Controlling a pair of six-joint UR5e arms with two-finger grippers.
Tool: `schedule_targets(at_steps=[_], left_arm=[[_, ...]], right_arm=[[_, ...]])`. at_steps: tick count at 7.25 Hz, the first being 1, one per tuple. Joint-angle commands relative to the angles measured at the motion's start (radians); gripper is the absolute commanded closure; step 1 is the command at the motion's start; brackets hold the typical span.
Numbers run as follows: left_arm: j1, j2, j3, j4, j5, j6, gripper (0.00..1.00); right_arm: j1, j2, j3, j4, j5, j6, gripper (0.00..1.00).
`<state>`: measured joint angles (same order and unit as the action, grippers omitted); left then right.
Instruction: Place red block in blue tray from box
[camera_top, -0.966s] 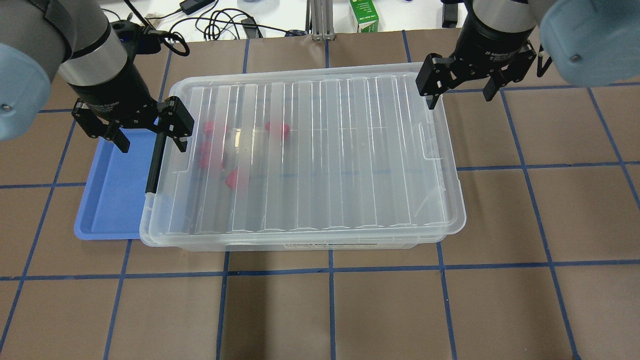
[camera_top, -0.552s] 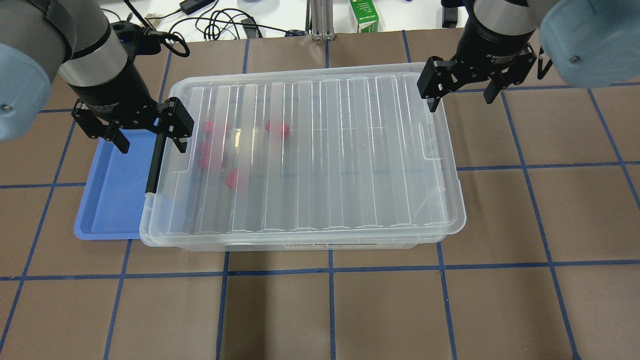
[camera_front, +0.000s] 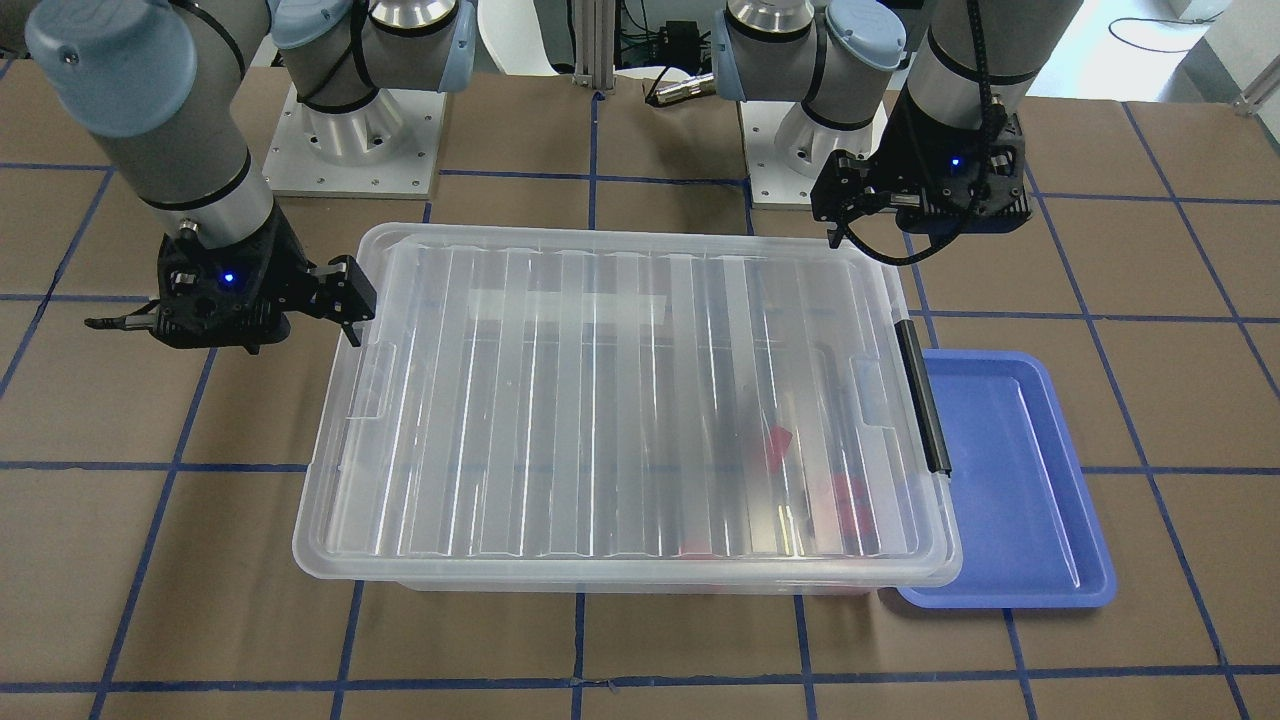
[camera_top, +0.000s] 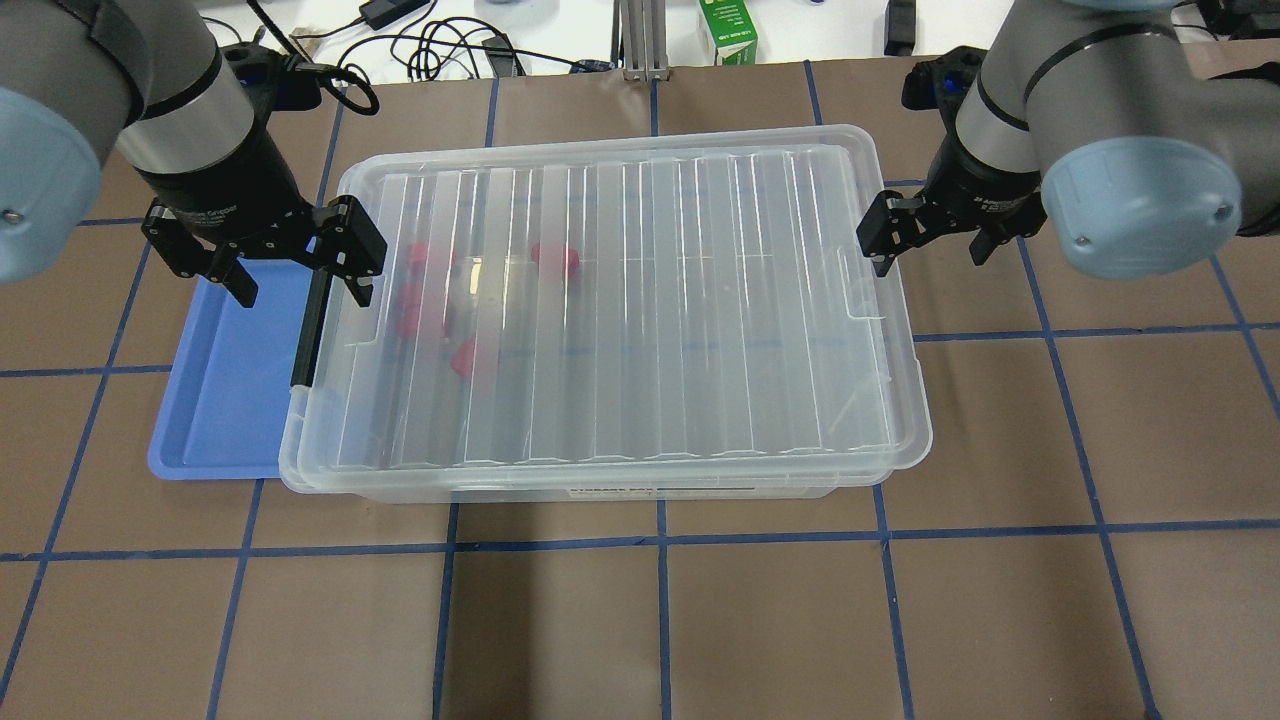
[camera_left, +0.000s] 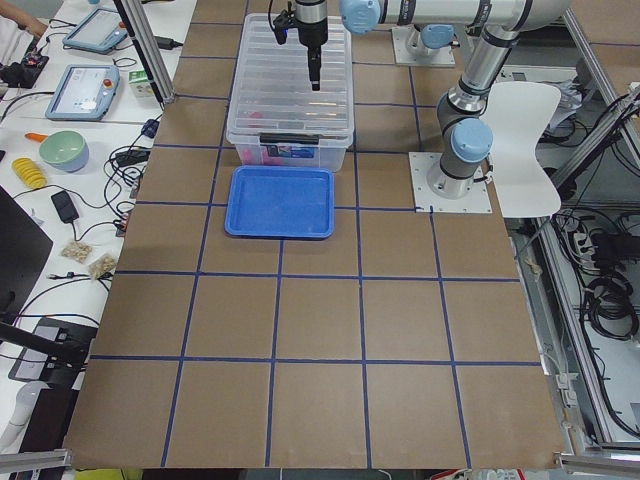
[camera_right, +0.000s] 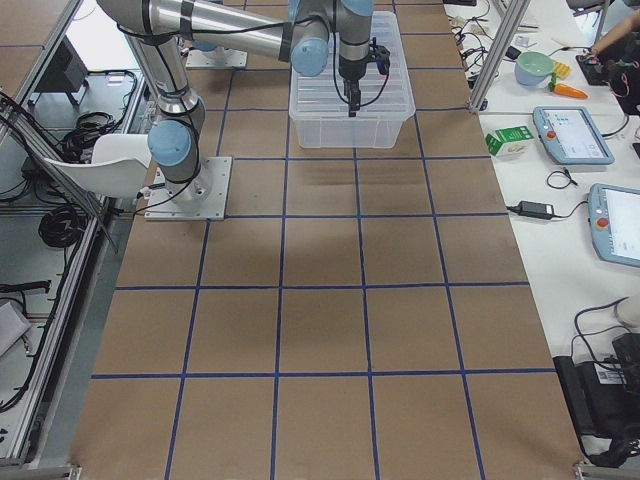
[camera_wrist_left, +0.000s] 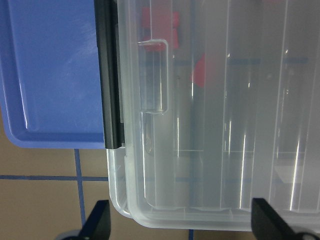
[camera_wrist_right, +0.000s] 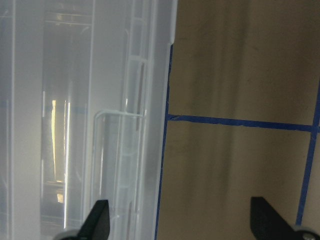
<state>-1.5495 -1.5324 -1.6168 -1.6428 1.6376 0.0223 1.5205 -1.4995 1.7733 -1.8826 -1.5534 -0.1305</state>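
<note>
The box (camera_top: 700, 300) is a clear bin with its ribbed lid on, at the table's middle. Several red blocks (camera_top: 555, 258) lie inside under the lid, toward its left end. They also show in the left wrist view (camera_wrist_left: 200, 70). A black latch bar (camera_top: 308, 330) runs along that end. The blue tray (camera_top: 225, 380) lies empty against the same end, partly under the box rim. My left gripper (camera_top: 300, 282) is open and empty, high above the box's left end. My right gripper (camera_top: 932, 250) is open and empty, one finger at the lid's right rim.
A green carton (camera_top: 728, 30) and cables (camera_top: 430, 45) lie on the white bench beyond the table's far edge. The brown table (camera_top: 1100, 450) carries a blue tape grid. The robot bases (camera_front: 350, 130) stand on the near side of the box.
My right gripper has moved from the box's far right corner toward the middle of its right end, still open. The left gripper, box and tray have not moved.
</note>
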Motion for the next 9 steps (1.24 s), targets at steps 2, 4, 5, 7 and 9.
schedule_targets(at_steps=[2, 4, 5, 7, 9], left_arm=[[0.002, -0.002, 0.000, 0.000, -0.001, 0.005, 0.00], [0.002, -0.008, 0.000, 0.000, -0.001, 0.007, 0.00], [0.002, -0.015, 0.000, 0.001, -0.002, 0.008, 0.00], [0.002, -0.015, 0.002, 0.050, -0.008, 0.008, 0.00], [0.002, -0.015, 0.003, 0.057, -0.004, 0.010, 0.00]], right_arm=[[-0.008, 0.053, 0.028, -0.099, 0.006, 0.008, 0.00], [-0.008, 0.061, 0.026, -0.104, 0.003, -0.004, 0.00], [-0.008, 0.065, 0.021, -0.107, 0.003, -0.009, 0.00], [-0.014, 0.071, 0.020, -0.108, -0.004, -0.015, 0.00], [-0.037, 0.073, 0.021, -0.110, -0.004, -0.038, 0.00]])
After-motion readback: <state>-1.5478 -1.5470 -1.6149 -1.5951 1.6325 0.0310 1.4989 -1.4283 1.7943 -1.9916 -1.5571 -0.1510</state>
